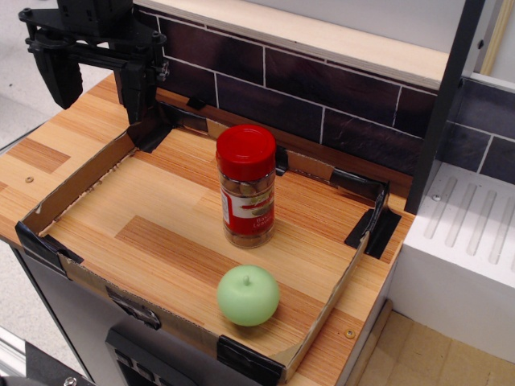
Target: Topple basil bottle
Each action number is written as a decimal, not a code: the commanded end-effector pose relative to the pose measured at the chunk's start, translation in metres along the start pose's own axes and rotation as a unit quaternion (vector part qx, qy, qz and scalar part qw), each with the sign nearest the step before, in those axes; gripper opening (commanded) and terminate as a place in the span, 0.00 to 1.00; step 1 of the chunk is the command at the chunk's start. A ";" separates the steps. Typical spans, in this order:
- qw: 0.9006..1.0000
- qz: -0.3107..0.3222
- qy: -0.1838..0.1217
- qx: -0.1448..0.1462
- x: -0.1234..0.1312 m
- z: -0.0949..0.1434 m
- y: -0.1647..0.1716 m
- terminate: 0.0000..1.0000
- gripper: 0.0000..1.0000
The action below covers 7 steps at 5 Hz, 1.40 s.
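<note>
The basil bottle (247, 186) stands upright near the middle of the wooden counter, a clear jar with a wide red lid, a red-white-green label and brownish contents. My black gripper (98, 80) hangs at the far left back corner, well to the left of the bottle and above the counter. Its two fingers are spread apart and hold nothing. A green apple (248, 295) sits in front of the bottle, close to the front cardboard edge.
A low cardboard rim (80, 178) taped with black corners borders the work area. A dark tiled wall (322, 96) runs behind. A black upright post (441, 104) and a white ribbed drainboard (471, 233) stand to the right.
</note>
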State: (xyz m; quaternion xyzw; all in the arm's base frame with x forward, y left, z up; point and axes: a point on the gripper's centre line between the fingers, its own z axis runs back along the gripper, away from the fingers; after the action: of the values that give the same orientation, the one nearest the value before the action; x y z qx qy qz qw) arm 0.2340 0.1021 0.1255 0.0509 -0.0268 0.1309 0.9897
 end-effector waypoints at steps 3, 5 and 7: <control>0.998 0.018 -0.012 -0.056 -0.004 0.030 -0.048 0.00 1.00; 0.996 0.035 -0.034 -0.072 0.002 0.025 -0.090 0.00 1.00; 0.996 0.048 -0.044 -0.066 0.010 0.002 -0.107 0.00 1.00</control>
State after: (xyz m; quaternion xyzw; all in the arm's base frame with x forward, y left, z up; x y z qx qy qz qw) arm 0.2677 0.0031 0.1104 -0.0081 -0.0663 0.1772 0.9819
